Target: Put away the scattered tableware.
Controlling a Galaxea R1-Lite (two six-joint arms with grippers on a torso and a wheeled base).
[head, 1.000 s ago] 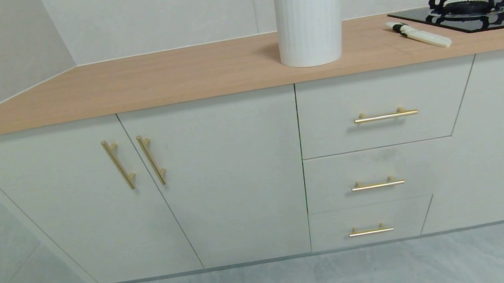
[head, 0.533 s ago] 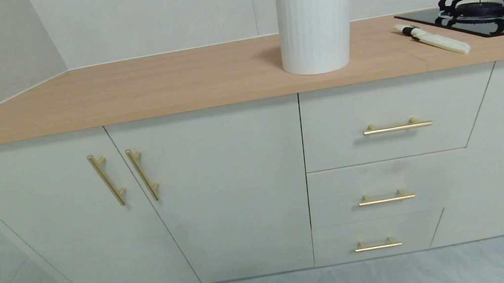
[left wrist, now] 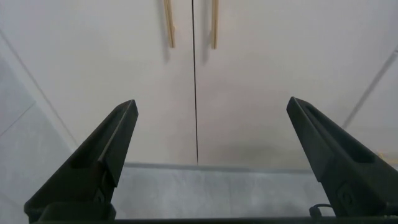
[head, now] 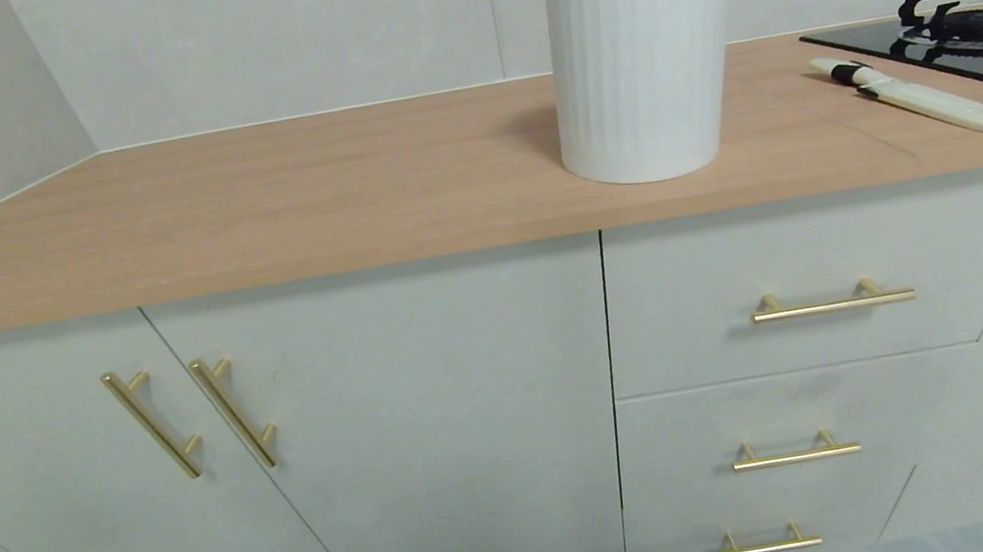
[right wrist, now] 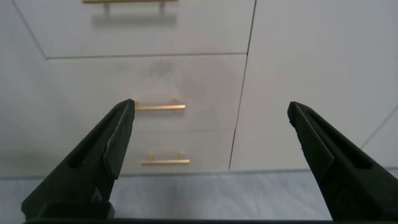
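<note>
Knife: cream-white knife with a black band point(head: 908, 97) lies flat on the wooden countertop point(head: 247, 205), between the tall white ribbed cylinder point(head: 638, 49) and the black gas hob point(head: 982, 37).
Left gripper point(left wrist: 211, 107): spread wide, empty, facing the pale cabinet doors point(left wrist: 261, 93).
Right gripper point(right wrist: 211, 107): spread wide, empty, facing the pale drawer fronts point(right wrist: 155, 78).

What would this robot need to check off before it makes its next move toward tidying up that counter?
1. Left gripper: jaws apart, holding nothing: ok.
2. Right gripper: jaws apart, holding nothing: ok.
3. Tableware spotted: a white knife lies flat on the countertop, beside the gas hob and apart from the ribbed white container: ok.
4. Knife within reach: cannot tell; both grippers hang low, facing the cabinet fronts.
5. Container's opening free: cannot tell; its top is cut off.
6. Drawers shut, nothing jutting out: ok.
</note>
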